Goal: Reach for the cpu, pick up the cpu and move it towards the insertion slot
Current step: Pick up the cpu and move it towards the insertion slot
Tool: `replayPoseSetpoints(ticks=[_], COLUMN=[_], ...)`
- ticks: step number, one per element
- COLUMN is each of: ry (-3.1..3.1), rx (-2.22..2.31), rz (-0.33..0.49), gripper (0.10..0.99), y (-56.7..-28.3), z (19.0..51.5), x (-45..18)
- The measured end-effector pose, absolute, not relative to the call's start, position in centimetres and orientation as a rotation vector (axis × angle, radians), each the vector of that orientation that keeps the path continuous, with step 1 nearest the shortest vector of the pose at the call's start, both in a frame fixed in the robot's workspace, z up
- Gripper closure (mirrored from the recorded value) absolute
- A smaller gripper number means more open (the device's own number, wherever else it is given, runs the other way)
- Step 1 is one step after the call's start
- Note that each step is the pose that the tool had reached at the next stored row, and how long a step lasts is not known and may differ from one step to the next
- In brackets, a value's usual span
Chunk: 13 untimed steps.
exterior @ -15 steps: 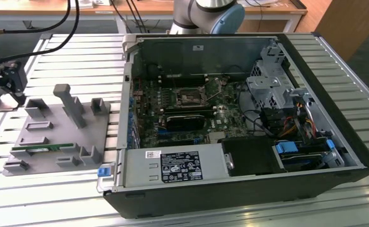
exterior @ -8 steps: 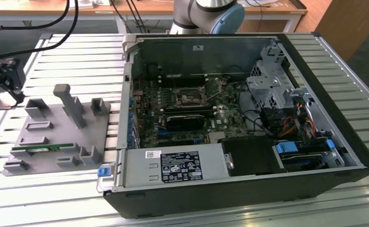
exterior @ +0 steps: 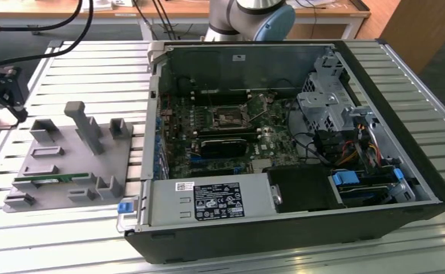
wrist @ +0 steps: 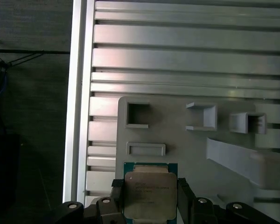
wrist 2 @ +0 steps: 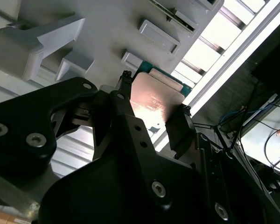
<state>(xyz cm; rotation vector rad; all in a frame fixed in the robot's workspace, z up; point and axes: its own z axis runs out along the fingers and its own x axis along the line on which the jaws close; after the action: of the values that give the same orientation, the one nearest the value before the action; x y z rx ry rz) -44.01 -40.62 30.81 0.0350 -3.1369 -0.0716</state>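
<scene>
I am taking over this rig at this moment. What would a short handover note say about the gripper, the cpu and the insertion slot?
Gripper: shut on the cpu, with one finger on each of two opposite edges, as both wrist views show.
Cpu: in the gripper, at the edge of the grey fixture tray, on the exterior view's left.
Insertion slot: inside the open computer case, well apart from the gripper.
Done: the reach and the grasp. The cpu is lifted clear of the tray.
Left: the cpu is not yet near the slot.
</scene>
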Motion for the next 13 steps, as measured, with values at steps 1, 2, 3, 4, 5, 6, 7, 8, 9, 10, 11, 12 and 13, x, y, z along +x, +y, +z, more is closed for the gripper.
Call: replayPoseSetpoints(ticks=[1, 2, 3, 4, 5, 6, 7, 8, 9, 10, 11, 12, 13], ry=[-3.137, -3.137, -3.137, -3.137, -3.137, -3.137, -3.137, -3.137, -3.137, -3.137, -3.137, -3.137, -3.137], rx=[0.035, 0.035, 0.035, 0.035, 0.035, 0.035, 0.035, 0.035, 0.035, 0.035, 0.035, 0.035, 0.035], rz=[-0.072, -0.072, -0.071, -0.072, -0.072, -0.072, -0.072, -0.072, -0.071, -0.072, -0.071, -0.072, -0.072], gripper=[0.545, 0.545, 0.545, 0.545, 0.545, 0.545, 0.545, 0.545, 0.545, 0.545, 0.545, 0.545, 0.545], y=[-40.6, -40.6, -40.6, -40.6, -40.6, -40.6, -40.6, -40.6, -40.6, -40.6, -40.6, -40.6, -40.6], z=[30.9, 30.9, 31.0, 31.1, 31.2, 31.3, 31.4, 31.5, 31.6, 31.7, 31.8, 31.8, 31.9], x=[-44.0, -44.0, -44.0, -44.0, -44.0, -44.0, -44.0, -44.0, -44.0, -44.0, -44.0, -44.0, -44.0])
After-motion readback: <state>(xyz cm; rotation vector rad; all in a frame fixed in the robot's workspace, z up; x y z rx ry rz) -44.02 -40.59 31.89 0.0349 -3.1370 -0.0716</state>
